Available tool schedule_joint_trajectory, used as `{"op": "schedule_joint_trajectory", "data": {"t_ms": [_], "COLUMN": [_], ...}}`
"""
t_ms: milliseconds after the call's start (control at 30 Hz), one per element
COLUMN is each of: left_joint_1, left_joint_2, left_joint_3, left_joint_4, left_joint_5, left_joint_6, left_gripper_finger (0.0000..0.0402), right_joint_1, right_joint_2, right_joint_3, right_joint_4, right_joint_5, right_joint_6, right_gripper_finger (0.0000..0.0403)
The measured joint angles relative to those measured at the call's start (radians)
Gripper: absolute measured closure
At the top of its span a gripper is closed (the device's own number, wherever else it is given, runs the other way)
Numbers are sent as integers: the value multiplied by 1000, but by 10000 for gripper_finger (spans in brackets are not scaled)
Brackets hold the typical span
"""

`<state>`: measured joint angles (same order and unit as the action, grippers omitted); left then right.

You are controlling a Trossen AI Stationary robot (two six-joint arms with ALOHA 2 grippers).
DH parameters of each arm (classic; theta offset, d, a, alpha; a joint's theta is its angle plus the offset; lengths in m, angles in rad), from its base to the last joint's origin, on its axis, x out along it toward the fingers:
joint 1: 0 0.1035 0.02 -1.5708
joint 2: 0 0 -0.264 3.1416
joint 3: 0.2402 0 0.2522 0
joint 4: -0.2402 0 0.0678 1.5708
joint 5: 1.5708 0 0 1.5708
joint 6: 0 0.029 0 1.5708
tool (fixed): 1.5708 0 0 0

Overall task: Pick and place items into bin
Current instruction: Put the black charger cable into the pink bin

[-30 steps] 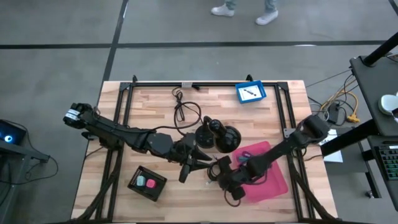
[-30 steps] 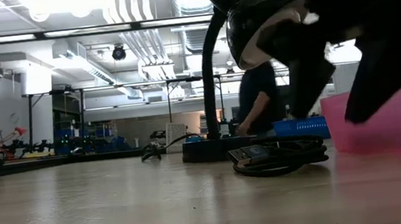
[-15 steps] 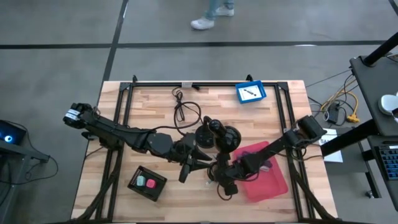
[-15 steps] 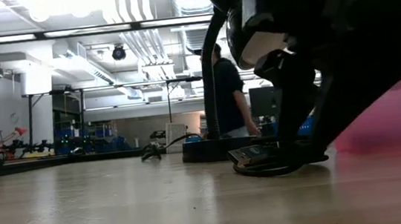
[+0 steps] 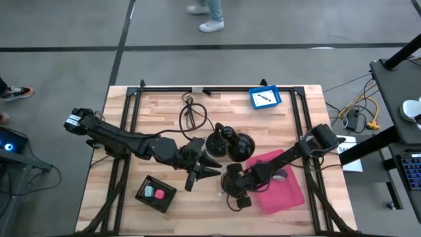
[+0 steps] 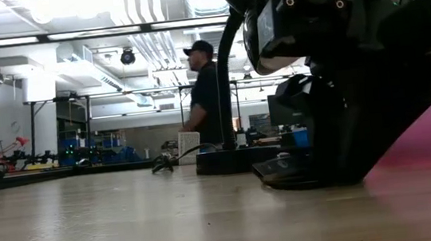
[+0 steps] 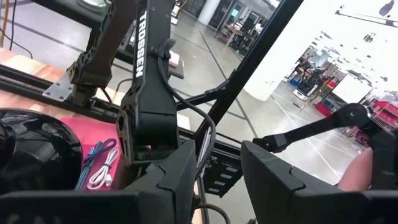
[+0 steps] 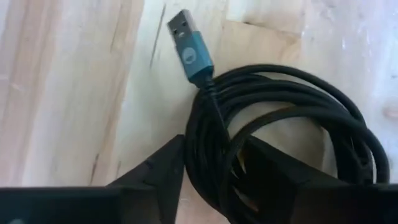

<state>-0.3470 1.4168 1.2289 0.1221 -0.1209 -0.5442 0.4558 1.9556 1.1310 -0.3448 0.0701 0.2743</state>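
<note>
The coiled black cable [image 8: 280,130], with a teal USB plug [image 8: 189,50], lies on the wood beside the pink bin [image 5: 289,187]. My right gripper [image 5: 235,192] stands down over it, open, one finger on each side of a bundle of strands; in the low view it hides most of the coil [image 6: 281,171]. My left gripper [image 5: 200,174] hovers open just to the left, holding nothing. A black box with a pink and a light blue cube [image 5: 155,193] sits near the near edge. White and blue cables [image 7: 99,165] lie in the bin. My right gripper comes from above, pointing down, with its fingers [image 8: 155,168] across a bundle of the coil's strands [image 8: 214,143]. The strands fill the gap, and I cannot tell whether the fingers touch them. The coil lies flat on the table.
The bulky black round-based object [image 5: 230,143] stands just beyond both grippers. A thin black cord [image 5: 194,115] loops toward the far edge, where a blue tray [image 5: 265,98] rests. A person [image 6: 207,97] walks past beyond the table. Bare wood lies at the near left.
My right gripper has moved from the bin's near-left corner a little toward the table's left and come down onto the coiled cable, which has stayed where it was. My left gripper has stayed about where it was.
</note>
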Motion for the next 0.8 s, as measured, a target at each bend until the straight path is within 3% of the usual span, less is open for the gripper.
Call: {"op": "schedule_joint_trajectory", "data": {"t_ms": [367, 800], "left_joint_1": [0, 0], "left_joint_2": [-6, -25], "left_joint_3": [0, 0], "left_joint_4": [-7, -8], "left_joint_5": [0, 0], "left_joint_6": [1, 8], "left_gripper_finger": [288, 288], "right_joint_1": [2, 2], "right_joint_2": [-20, -112], "right_joint_3": [44, 166], "right_joint_4": [-29, -283], "right_joint_5": [-38, -109], "right_joint_6": [7, 3], "right_gripper_finger": [378, 375]}}
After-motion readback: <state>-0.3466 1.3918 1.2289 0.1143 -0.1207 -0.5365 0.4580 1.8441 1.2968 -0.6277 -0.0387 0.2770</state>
